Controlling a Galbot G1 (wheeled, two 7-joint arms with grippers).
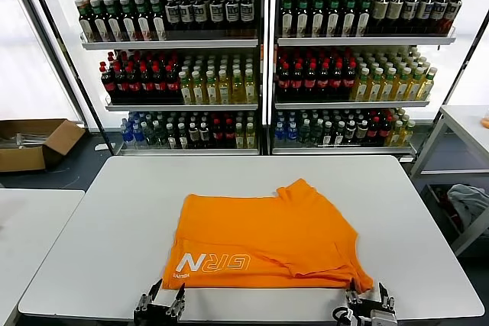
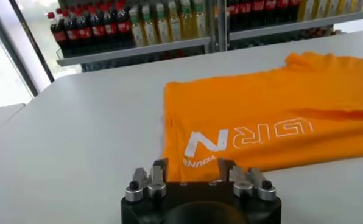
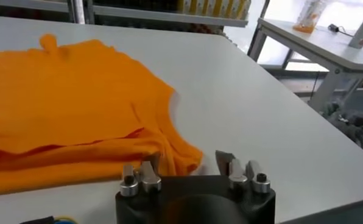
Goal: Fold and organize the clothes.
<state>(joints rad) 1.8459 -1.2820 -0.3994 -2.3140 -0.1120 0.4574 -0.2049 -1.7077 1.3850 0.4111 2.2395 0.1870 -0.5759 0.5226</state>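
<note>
The orange T-shirt [image 1: 267, 227] lies partly folded on the white table [image 1: 114, 211], with the white lettering [image 1: 214, 263] facing up near its front left corner. My left gripper [image 1: 166, 295] is open and empty at the table's near edge, just short of that corner; the left wrist view shows the left gripper [image 2: 192, 165] facing the shirt [image 2: 260, 103] and the lettering [image 2: 248, 135]. My right gripper [image 1: 368, 295] is open and empty by the shirt's bunched front right corner; the right wrist view shows the right gripper [image 3: 184, 161] and the shirt [image 3: 66, 91].
Shelves of bottles [image 1: 260, 59] stand behind the table. A cardboard box [image 1: 34, 143] sits on the floor at the left. A second table [image 1: 30, 227] is at the left and another [image 1: 466, 124] at the right. A greyish cloth bundle [image 1: 470, 204] lies below the right one.
</note>
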